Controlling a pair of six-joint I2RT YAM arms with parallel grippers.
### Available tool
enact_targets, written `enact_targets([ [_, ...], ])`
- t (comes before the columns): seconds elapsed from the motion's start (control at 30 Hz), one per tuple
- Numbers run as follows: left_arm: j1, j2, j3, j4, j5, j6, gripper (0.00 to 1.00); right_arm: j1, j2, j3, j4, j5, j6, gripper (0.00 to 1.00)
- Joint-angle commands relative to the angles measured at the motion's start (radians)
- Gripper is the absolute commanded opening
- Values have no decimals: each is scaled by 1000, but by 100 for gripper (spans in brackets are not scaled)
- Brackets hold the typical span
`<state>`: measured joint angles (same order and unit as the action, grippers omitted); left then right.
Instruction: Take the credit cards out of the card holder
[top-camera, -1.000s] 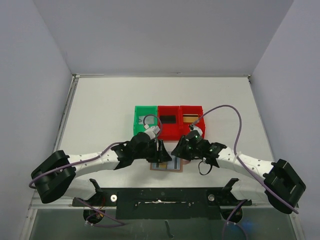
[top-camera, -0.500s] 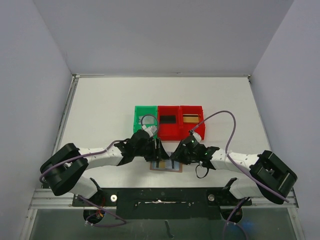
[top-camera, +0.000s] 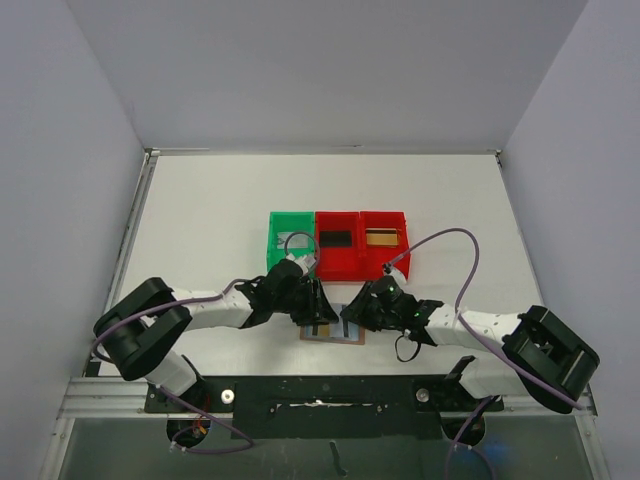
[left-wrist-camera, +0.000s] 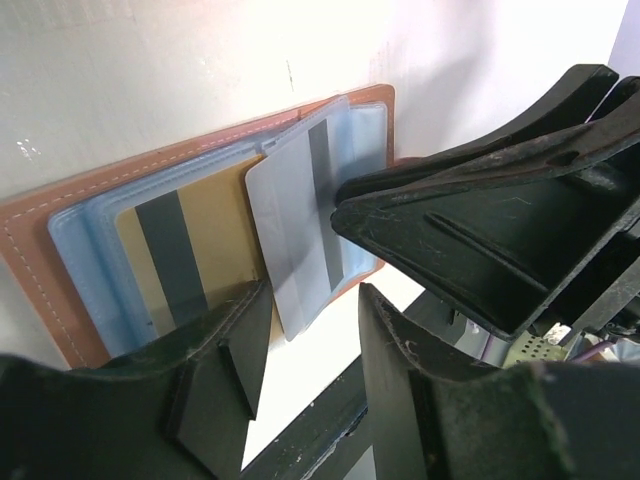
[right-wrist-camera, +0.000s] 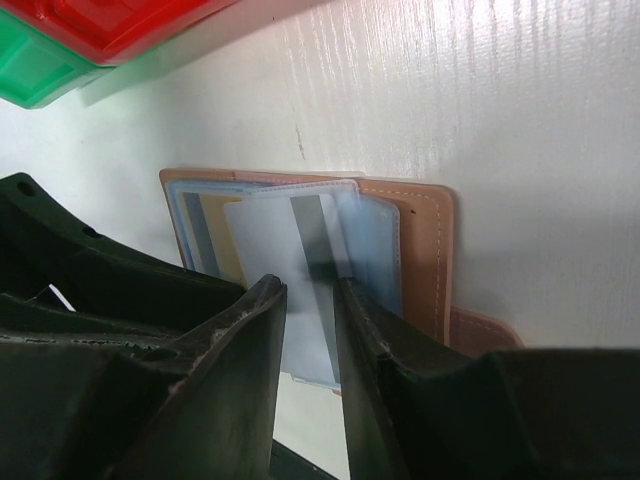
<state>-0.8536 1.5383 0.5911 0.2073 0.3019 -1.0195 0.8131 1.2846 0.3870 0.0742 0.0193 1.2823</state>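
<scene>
— Fingers first: how do the left fingers (left-wrist-camera: 235, 350) stand?
— Partly open, gripping nothing. They fill the bottom of the left wrist view. The lower end of the silver-grey card (left-wrist-camera: 290, 230) shows in the gap, lying flat behind them.
— And the right fingers (right-wrist-camera: 250, 340)?
— Nearly together, with only a slim slit. The card's face shows through the slit and behind both fingers, so it is not pinched between them. Whether the tips press on it, I cannot tell.
— The arms?
— In the top view the left arm (top-camera: 200, 305) reaches from the lower left and the right arm (top-camera: 480, 325) from the lower right. Both are stretched low over the worktop (top-camera: 220, 200), tip to tip at the bottom centre.
— Where is the card?
— Partly out of the card holder (right-wrist-camera: 425, 250), which lies open and flat beneath both sets of fingers. In both wrist views the card's long axis runs up and down the frame, with its dark stripe along it, crosswise to the holder. Its lower end juts past the holder's lower edge.
— Other cards?
— A gold-tan card (left-wrist-camera: 215, 240) sits in the clear sleeve just left of it, set the same way. A black card (top-camera: 337, 238) lies in the middle red bin (top-camera: 337, 268), and a brown-gold card (top-camera: 378, 237) in the right red bin (top-camera: 383, 215).
</scene>
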Motion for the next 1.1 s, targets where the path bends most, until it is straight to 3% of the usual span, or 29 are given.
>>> enact_targets([
  [0.0, 1, 11, 13, 55, 13, -24, 38, 11, 25, -51, -143, 41, -13, 30],
  [0.3, 2, 31, -58, 151, 2, -101, 30, 4, -28, -60, -158, 19, -17, 30],
  [0.6, 1, 24, -105, 193, -11, -126, 22, 2, -224, 132, -499, 81, -146, 34],
  [0.8, 0, -7, -97, 203, -4, -86, 27, -12, -303, 153, -512, 127, -111, 30],
  [1.07, 0, -78, -49, 166, -63, -7, 35, -12, -411, 132, -456, 154, -103, 37],
])
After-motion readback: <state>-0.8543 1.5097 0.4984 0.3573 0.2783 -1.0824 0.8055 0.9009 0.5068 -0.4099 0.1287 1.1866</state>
